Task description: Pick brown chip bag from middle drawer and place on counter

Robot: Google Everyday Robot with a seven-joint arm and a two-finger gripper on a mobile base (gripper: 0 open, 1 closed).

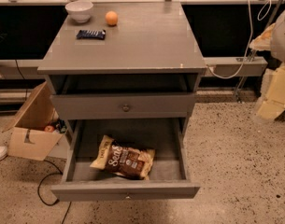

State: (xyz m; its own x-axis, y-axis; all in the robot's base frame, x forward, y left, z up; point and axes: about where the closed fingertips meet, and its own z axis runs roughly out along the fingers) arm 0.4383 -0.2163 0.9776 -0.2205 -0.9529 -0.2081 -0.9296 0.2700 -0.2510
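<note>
Brown chip bag [124,160] left of pincer [273,96]

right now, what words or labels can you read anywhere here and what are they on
"Sea...": white script on the brown chip bag in the open middle drawer; the remaining letters and the small print are too blurred to read.
Candy bar on the counter: pale lettering, unreadable.
Cardboard box on the floor: a dark mark, unreadable.
Hand, at the right edge away from the drawer: no text.
</note>
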